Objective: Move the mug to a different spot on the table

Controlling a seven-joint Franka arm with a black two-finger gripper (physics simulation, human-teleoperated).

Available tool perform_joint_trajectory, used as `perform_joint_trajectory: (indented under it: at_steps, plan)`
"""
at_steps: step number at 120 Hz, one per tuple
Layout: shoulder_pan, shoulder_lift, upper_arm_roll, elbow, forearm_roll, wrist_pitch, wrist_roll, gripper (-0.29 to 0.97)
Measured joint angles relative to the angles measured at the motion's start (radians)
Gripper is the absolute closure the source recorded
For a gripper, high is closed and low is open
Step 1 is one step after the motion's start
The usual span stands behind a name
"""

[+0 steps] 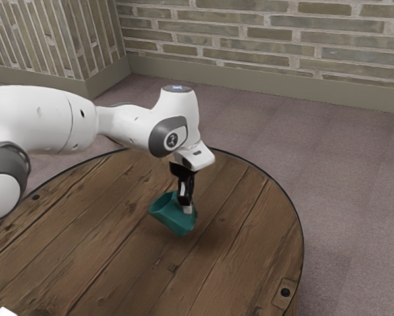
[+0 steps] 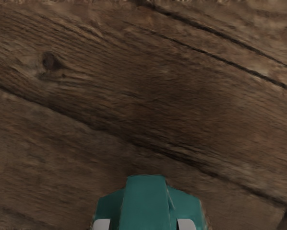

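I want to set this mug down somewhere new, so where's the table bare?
Bare wood lies between the mug and the table rim on the exterior view's right, and across the near planks. Crowded only under the gripper and arm.

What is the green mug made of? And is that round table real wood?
The mug looks like smooth teal plastic or glazed ceramic. It has one even colour with hardly any shine, so I can't tell which. The table looks like dark, worn wood, with planks, grain lines, gaps and a knot. Its thin dark rim may be metal.
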Motion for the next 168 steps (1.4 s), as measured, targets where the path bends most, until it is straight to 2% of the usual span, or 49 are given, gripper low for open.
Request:
perform_joint_trajectory:
  at_steps: [32,48,106,137,168]
  plan:
    - [0.0,-0.071,0.004,-0.01,0.039,-0.02,-0.015,0.66]
    - [0.0,-0.129,0.038,-0.078,0.061,-0.036,-0.028,0.66]
    - [0.0,-0.173,0.136,-0.203,0.082,-0.052,-0.074,0.67]
    - [0.0,-0.156,0.137,-0.2,0.227,-0.072,-0.163,0.67]
    - [0.0,-0.097,0.128,-0.189,0.307,-0.044,-0.269,0.67]
